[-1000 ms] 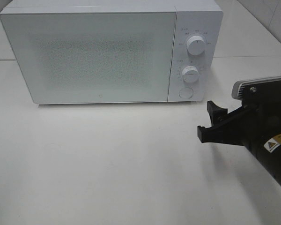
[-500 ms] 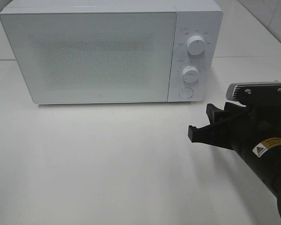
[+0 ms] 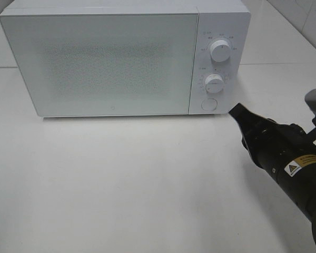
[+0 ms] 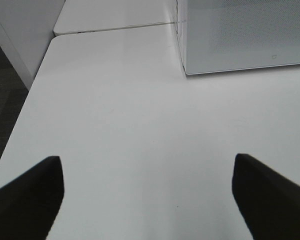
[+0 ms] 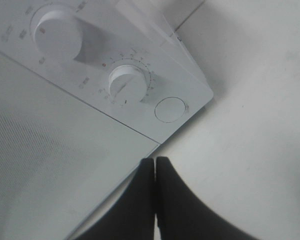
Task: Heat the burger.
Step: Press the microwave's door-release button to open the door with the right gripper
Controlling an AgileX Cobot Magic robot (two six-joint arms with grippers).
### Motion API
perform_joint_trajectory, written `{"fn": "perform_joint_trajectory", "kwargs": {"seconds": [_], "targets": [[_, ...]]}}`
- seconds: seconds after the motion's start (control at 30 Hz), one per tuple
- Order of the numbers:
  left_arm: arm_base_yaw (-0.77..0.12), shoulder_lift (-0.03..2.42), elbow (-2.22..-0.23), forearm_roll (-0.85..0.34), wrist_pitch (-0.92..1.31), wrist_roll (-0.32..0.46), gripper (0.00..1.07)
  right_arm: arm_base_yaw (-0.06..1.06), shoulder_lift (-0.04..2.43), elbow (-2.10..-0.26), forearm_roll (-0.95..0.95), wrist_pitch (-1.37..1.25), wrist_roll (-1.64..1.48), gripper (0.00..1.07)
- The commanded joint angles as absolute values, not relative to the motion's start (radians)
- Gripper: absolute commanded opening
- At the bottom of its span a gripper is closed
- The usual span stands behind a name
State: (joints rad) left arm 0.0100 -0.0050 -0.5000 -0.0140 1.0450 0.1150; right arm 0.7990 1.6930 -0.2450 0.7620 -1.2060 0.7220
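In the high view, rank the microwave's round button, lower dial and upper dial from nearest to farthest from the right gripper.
From the right gripper:
1. round button: lowest of the three, just left of the shut jaws.
2. lower dial: directly above the button.
3. upper dial: topmost, farthest up the panel.

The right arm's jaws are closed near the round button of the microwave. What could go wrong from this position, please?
1. The shut right jaws point toward the round button but are not yet on it; they might slip onto the lower dial just above it.
2. A hard push could slide the whole microwave backward instead of releasing the door.
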Motion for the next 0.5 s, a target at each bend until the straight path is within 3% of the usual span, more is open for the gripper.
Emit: {"fn": "perform_joint_trajectory", "kwargs": {"seconds": [0.03, 0.13, 0.5], "targets": [[0.013, -0.026, -0.496, -0.012, 1.037, 0.108, 0.84, 0.800, 1.691, -0.251, 0.767, -1.219, 1.040, 0.00], [0.013, -0.026, -0.496, -0.012, 1.037, 0.108, 0.84, 0.799, 1.709, -0.251, 0.772, -1.215, 1.269, 0.00], [0.013, -0.026, -0.496, -0.012, 1.037, 0.108, 0.84, 0.773, 1.828, -0.389, 0.776, -1.144, 1.312, 0.00]]}}
